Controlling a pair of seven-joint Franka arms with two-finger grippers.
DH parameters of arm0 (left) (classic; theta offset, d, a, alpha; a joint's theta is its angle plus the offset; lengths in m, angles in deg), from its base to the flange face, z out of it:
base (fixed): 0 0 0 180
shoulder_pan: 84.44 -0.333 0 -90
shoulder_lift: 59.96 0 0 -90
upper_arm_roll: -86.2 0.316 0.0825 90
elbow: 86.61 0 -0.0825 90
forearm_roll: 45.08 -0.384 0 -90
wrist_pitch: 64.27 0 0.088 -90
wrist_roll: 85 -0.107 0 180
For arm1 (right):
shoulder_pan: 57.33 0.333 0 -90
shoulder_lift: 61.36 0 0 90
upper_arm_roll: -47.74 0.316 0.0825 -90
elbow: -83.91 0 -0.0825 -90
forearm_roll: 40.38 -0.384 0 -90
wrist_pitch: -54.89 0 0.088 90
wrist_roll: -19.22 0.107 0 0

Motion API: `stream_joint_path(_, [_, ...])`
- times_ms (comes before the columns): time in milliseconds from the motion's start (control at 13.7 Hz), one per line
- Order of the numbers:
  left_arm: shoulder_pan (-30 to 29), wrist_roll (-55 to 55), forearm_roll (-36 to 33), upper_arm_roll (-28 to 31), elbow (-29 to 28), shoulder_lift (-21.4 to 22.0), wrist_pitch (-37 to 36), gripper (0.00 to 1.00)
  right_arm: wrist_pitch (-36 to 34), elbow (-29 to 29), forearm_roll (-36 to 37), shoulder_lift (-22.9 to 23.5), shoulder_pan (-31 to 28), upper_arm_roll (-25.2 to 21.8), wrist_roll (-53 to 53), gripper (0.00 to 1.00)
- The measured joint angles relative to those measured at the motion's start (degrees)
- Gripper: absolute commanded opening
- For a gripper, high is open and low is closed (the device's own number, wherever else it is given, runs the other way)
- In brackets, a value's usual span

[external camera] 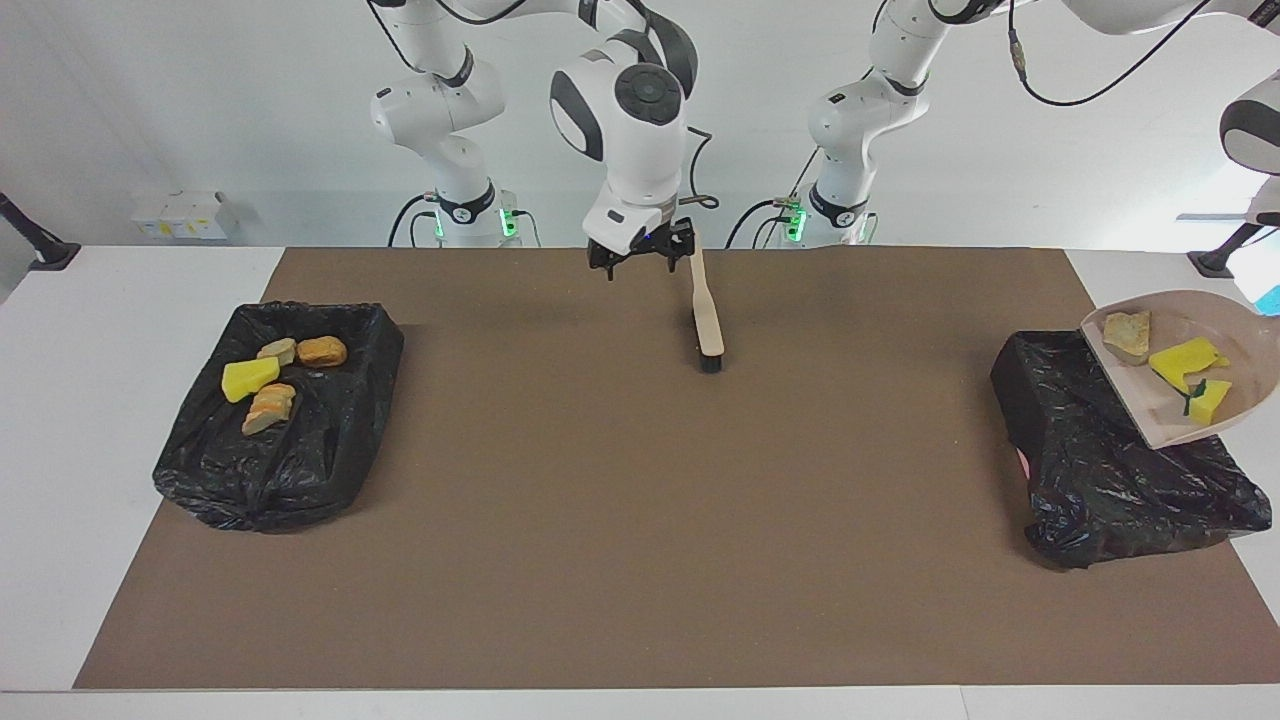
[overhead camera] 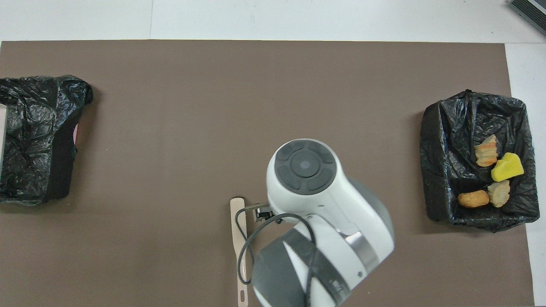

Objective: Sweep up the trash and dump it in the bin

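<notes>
FACING VIEW: My right jaws (external camera: 640, 262) hang wide open and empty over the worktop (external camera: 90, 420) at 12 o'clock, just beside the brush (external camera: 708, 320) lying there. My left jaws (out of frame) are closed, apparently on the dustpan (external camera: 1145, 400). It tilts over the 3 o'clock bin (external camera: 1090, 480) w/ three trash pieces (external camera: 1183, 360) aboard. Sweeping looks done, dump not yet. The 9 o'clock bin (external camera: 300, 460) holds four.
</notes>
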Motion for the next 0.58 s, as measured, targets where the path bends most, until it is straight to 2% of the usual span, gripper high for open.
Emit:
stream_joint_path(292, [2.42, 5.18, -7.90, -0.16, -0.16, -0.14, -0.07, 0.00, -0.09, -1.32, 6.20, -0.37, -5.82, -0.20, -8.29, 1.00])
stream_joint_path(584, [4.52, 10.79, -15.18, -0.12, -1.57, 0.09, -0.61, 0.00, -4.41, -5.73, 6.52, -1.14, -17.05, -0.47, -22.35, 1.00])
